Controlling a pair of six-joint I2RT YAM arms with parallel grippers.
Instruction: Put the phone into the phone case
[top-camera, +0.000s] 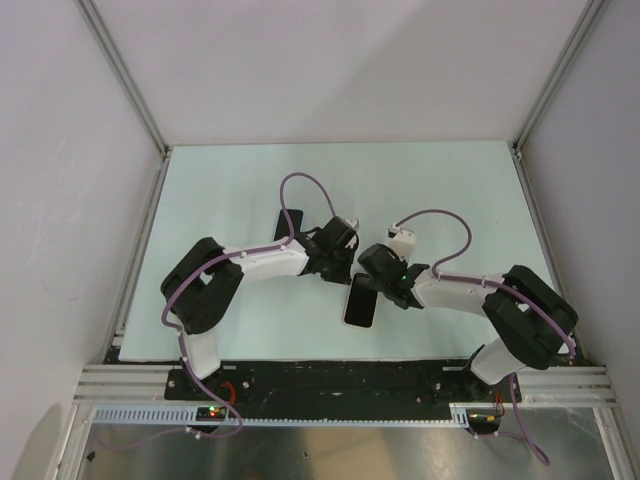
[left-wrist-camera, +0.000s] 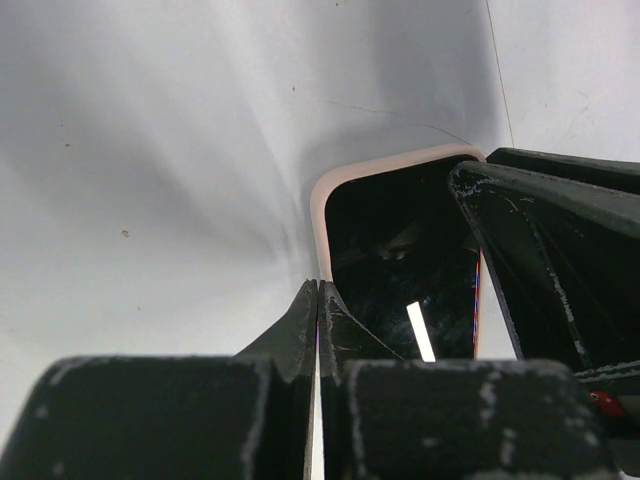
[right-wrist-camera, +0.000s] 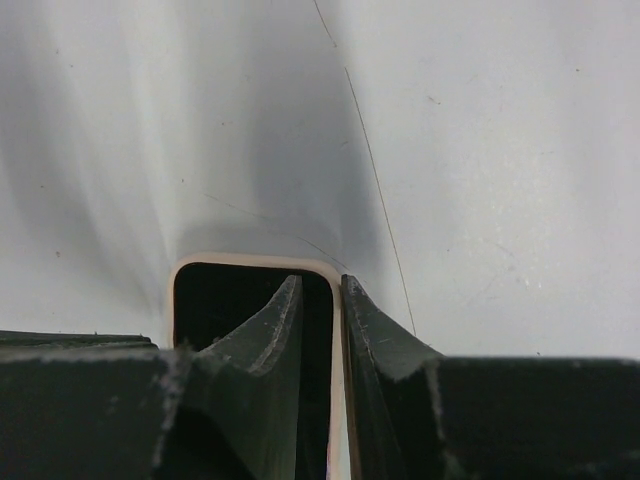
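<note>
The phone (top-camera: 358, 308), a glossy black slab with a pale rim, lies between the two arms. My right gripper (top-camera: 375, 290) is at its far end. In the right wrist view this gripper (right-wrist-camera: 320, 282) has closed around the phone's (right-wrist-camera: 225, 300) long edge, one finger over the glass, the other against the rim's outside. My left gripper (top-camera: 350, 272) is shut with nothing in it. Its tips (left-wrist-camera: 318, 290) rest at the opposite rim of the phone (left-wrist-camera: 400, 270). The phone case (top-camera: 288, 225) is a matte black strip, partly hidden behind the left arm.
A pale mat (top-camera: 230, 200) covers the table, with white walls on three sides. The black base rail (top-camera: 320, 380) runs along the near edge. Purple cables (top-camera: 300, 185) loop above both wrists. The right gripper's finger (left-wrist-camera: 540, 260) fills the right side of the left wrist view.
</note>
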